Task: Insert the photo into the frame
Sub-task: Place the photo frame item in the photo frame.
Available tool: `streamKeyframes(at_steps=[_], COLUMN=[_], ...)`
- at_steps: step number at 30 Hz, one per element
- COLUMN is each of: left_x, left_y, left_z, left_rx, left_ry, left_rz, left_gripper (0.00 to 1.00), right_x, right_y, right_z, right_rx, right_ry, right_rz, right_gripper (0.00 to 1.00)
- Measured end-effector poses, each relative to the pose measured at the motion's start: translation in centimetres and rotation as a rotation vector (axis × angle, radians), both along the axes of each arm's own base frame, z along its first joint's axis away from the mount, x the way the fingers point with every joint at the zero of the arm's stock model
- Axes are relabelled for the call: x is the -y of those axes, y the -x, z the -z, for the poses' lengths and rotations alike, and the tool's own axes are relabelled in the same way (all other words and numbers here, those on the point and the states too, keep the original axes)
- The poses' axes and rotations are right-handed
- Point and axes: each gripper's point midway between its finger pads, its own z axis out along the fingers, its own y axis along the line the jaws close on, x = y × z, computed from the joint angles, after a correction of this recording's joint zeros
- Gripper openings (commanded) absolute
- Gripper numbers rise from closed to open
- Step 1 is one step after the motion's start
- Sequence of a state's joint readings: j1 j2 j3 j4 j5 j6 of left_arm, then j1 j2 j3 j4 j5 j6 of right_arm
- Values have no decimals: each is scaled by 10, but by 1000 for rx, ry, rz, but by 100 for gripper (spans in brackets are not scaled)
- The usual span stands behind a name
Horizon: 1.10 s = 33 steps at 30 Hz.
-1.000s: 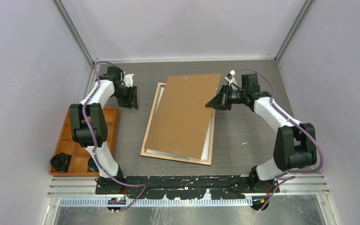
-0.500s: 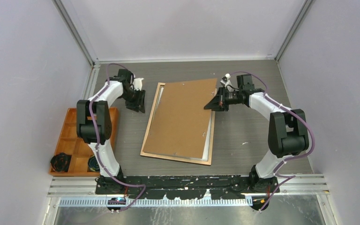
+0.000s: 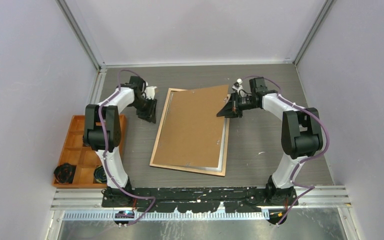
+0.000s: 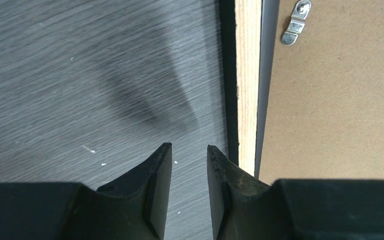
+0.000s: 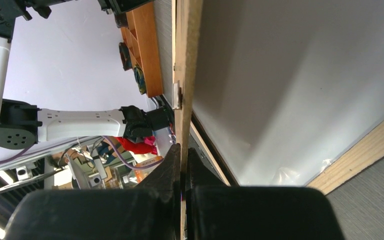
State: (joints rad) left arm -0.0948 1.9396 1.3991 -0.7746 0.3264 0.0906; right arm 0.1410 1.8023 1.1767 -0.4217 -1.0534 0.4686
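While the right fingers (image 5: 172, 167) pinch the backing board (image 3: 192, 125) at upper right, lower it squarely inside the frame (image 4: 247, 75); left fingers (image 4: 157, 190) spread, empty.

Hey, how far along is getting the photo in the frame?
Done: the photo looks seated in the frame, white back up. In hand: the right gripper pinches the backing board, one edge raised above the photo; the left gripper hangs open beside the frame. Left: lower the board, fasten its clips.
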Motion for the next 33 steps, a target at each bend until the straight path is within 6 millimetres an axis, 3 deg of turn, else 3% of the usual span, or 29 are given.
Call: streamKeyframes(at_steps=[10, 33], left_x=[9, 20], left_y=[7, 11], left_z=[14, 16], left_rx=[-40, -40], left_ry=[13, 23], left_rz=[49, 111], left_gripper=[35, 26], right_x=[-1, -2], right_y=[-12, -21], right_z=[1, 12], right_rx=[-11, -38], right_ry=[10, 26], right_rz=[-19, -30], right_gripper=[1, 1])
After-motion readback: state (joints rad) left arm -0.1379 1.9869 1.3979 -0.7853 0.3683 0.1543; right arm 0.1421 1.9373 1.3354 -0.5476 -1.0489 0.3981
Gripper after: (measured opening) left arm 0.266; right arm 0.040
